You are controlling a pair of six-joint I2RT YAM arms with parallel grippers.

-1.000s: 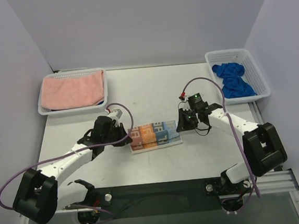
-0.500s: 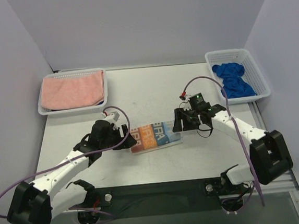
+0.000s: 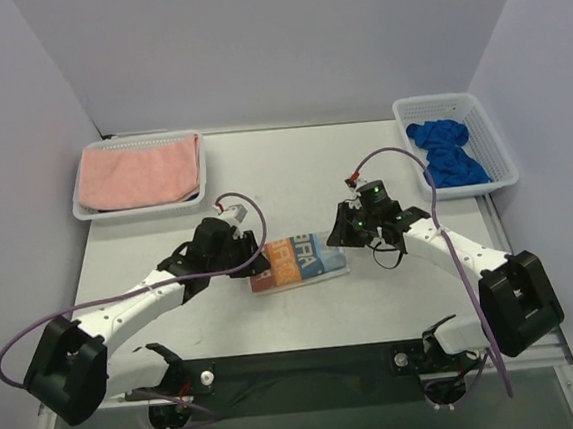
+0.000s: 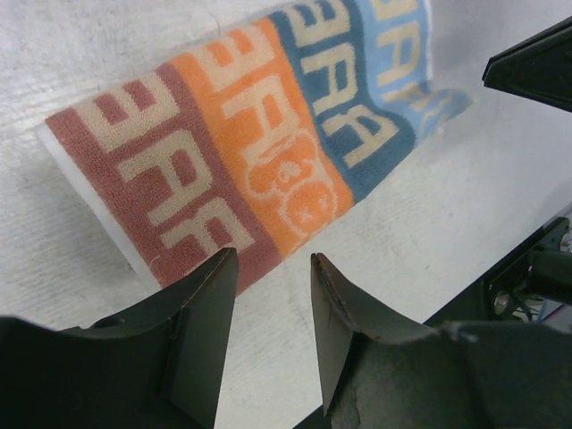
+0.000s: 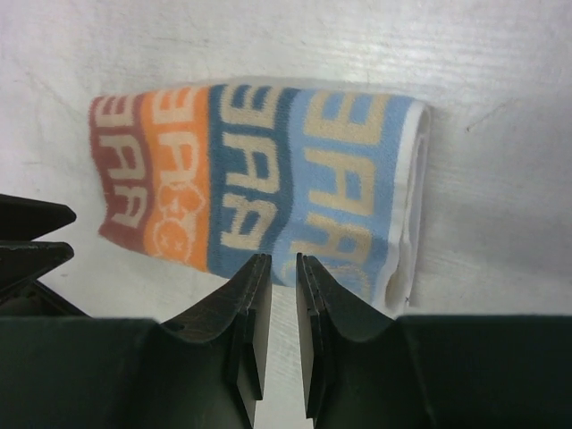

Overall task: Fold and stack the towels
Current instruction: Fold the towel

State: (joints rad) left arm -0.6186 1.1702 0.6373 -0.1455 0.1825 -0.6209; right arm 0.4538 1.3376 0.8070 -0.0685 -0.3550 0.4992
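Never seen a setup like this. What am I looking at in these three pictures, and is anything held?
The left arm and right arm are robots bolted at the near edge of a table. The wide picture looks down from above and behind them. The two close-ups come from cameras on the wrists, so the dark prongs are each arm's own fingers. A folded lettered towel lies between the left gripper and right gripper. Both have jaws apart, the right's only narrowly, and hold nothing. A pink towel lies in the left basket; a crumpled blue towel sits in the right basket.
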